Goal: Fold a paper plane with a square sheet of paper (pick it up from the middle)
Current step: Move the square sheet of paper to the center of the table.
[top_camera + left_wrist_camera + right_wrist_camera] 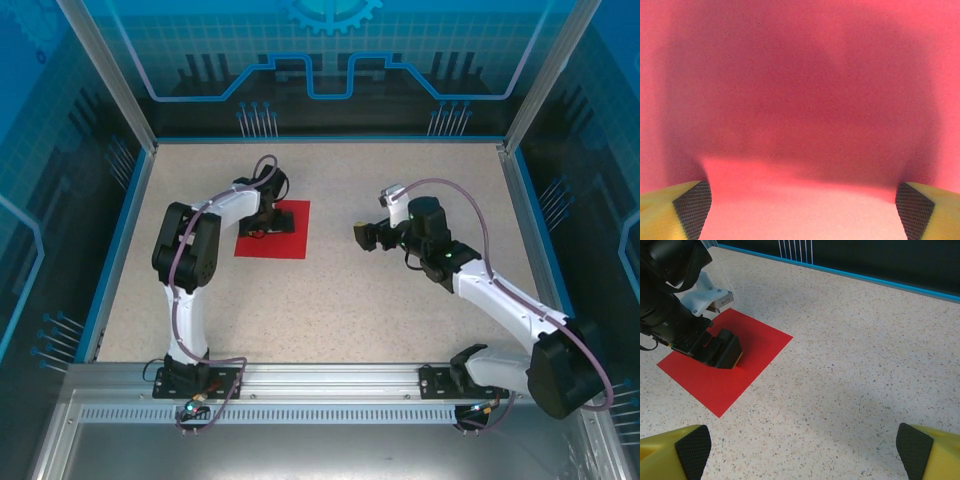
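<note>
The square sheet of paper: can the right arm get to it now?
Probably yes, at its edge: bare table lies between the open right gripper and the square sheet of paper. The left gripper, open, sits over its middle.

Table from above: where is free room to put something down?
Bare table in front between the arms and along the far wall. Crowded just left of centre: the open left gripper is over the square sheet of paper, the right gripper near.
</note>
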Robot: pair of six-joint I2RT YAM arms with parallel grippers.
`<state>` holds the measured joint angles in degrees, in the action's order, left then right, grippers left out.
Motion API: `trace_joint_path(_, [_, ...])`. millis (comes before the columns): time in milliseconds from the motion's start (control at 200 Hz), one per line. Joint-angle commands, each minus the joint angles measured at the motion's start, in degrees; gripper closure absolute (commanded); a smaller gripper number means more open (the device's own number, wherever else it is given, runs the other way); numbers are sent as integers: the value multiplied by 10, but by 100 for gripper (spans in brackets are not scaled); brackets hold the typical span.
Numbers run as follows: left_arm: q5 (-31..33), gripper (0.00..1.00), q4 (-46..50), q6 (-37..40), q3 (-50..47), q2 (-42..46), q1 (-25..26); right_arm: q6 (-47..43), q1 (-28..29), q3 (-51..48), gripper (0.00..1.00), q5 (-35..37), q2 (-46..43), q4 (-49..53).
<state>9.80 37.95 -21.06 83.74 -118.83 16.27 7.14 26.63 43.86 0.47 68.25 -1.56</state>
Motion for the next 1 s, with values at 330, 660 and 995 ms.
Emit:
trace_joint_path(330, [-28, 1, -14, -77, -113, 45, 109, 9, 2, -5, 1, 5, -14, 33])
trace_joint_path(660, [-96, 1, -35, -193, -125, 63, 242, 27, -19, -16, 1, -38, -52, 125])
trace_joint_path(995, [-113, 1, -33, -283, -105, 93, 310, 89, -51, -54, 1, -98, -145, 241])
